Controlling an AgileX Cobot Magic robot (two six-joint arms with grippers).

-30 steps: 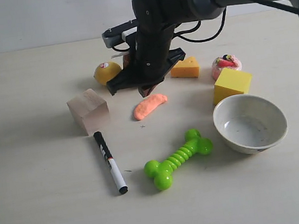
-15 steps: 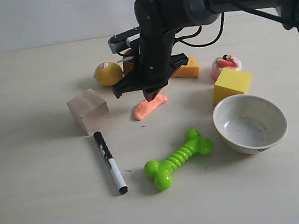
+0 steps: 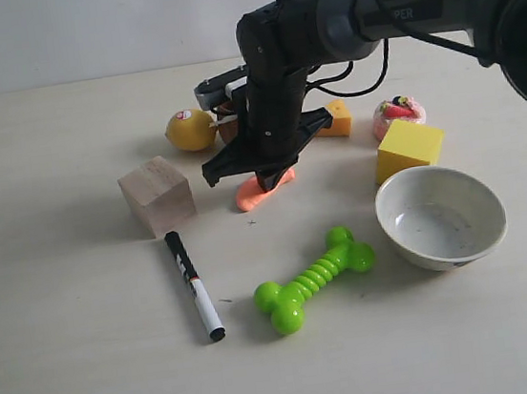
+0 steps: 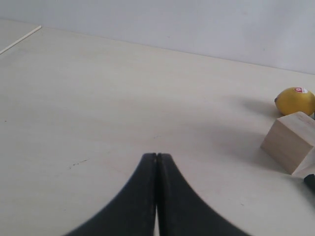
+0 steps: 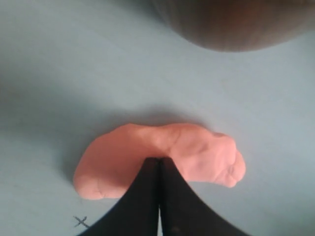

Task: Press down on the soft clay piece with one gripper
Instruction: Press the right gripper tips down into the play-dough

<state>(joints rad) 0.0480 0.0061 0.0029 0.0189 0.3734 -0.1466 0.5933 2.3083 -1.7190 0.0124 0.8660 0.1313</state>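
Descending since second earlier, right end effector (image 5: 158,164), clenched empty, tips met soft clay piece (image 5: 197,147) directly beneath; press judged begun.

The right gripper (image 3: 269,179) is lower than a second ago and nearer the bench's front edge. From hanging above and behind the soft clay piece (image 3: 250,197), its closed tips now rest on the clay, covering part of it. The arm hides more of the cheese wedge (image 3: 339,120).
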